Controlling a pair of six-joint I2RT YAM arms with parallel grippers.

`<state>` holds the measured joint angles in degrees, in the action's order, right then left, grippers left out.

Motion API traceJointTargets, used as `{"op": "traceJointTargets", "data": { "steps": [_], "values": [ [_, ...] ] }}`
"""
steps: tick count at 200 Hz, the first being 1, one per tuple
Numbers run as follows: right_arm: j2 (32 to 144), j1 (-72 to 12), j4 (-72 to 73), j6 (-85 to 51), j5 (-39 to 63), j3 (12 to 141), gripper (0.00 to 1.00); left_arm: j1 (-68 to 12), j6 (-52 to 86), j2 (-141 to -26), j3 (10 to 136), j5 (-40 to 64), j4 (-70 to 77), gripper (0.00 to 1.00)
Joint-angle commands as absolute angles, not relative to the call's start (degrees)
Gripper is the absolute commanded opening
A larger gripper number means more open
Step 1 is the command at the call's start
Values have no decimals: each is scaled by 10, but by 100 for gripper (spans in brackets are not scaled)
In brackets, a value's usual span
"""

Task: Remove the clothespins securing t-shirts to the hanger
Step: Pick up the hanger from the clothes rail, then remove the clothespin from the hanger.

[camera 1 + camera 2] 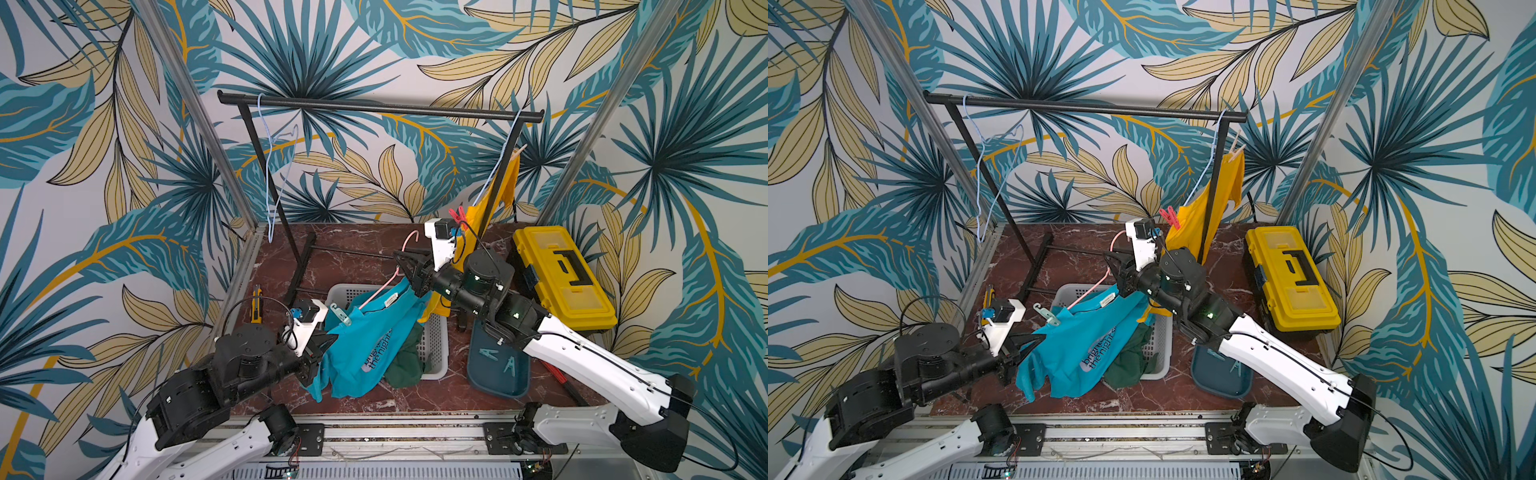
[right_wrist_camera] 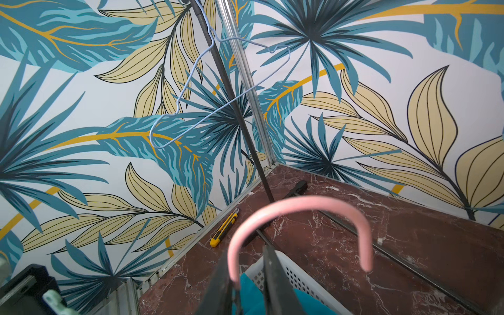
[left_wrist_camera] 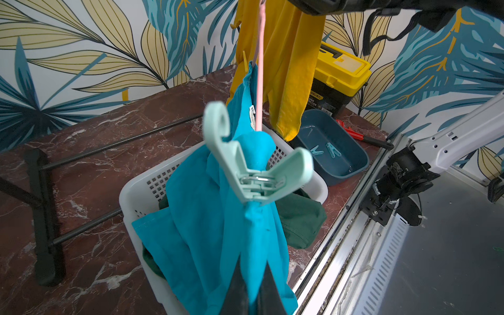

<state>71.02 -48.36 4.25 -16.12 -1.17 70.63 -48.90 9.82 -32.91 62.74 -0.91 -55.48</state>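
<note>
Left end effector [image 1: 328, 343]: closed on a fold of the turquoise t-shirt [image 1: 365, 345], hanging above the white basket [image 1: 436, 345]. Teal clothespin [image 3: 256, 169]: clipped on that shirt, just beyond the left end effector. Pink hanger [image 1: 409, 239]: off the rail [image 1: 374, 107], hook in air. Right end effector [image 1: 402, 264]: closing on the pink hanger's neck. Dark green t-shirt [image 1: 405, 357]: in the basket. Red-pink clothespin [image 1: 458, 215] and peach clothespin [image 1: 518, 150]: on the hanging yellow t-shirt [image 1: 478, 216]. Two loose clothespins [image 1: 486, 354]: in the blue tray [image 1: 498, 386] on the tabletop [image 1: 353, 257].
</note>
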Motion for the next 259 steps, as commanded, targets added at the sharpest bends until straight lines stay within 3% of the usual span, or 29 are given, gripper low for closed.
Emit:
{"op": "traceJointTargets", "data": {
  "steps": [1, 30, 57, 68, 77, 128, 149, 216, 259],
  "values": [
    [704, -477, 80, -171, 8, 691, 10, -487, 91, -325, 632, 0, -528, 0],
    [711, -476, 92, -177, 3, 685, 0, -487, 92, -325, 634, -2, -528, 0],
    [729, -473, 91, -175, -11, 687, 0, -487, 100, -331, 643, 4, -530, 57],
    [734, -471, 91, -175, -18, 686, 0, -487, 104, -334, 656, 5, -531, 88],
    [737, -469, 91, -174, -21, 685, 0, -487, 100, -335, 666, 1, -533, 100],
    [741, -464, 100, -187, -3, 671, 0, -487, 48, -364, 733, -74, -571, 100],
    [735, -465, 98, -189, 5, 666, 0, -482, 32, -404, 754, -55, -579, 100],
    [672, -436, 108, -200, 34, 614, 0, -306, 23, -471, 789, 205, -530, 100],
    [657, -424, 123, -223, 68, 595, 0, -235, 35, -507, 815, 314, -516, 100]
  ]
}}
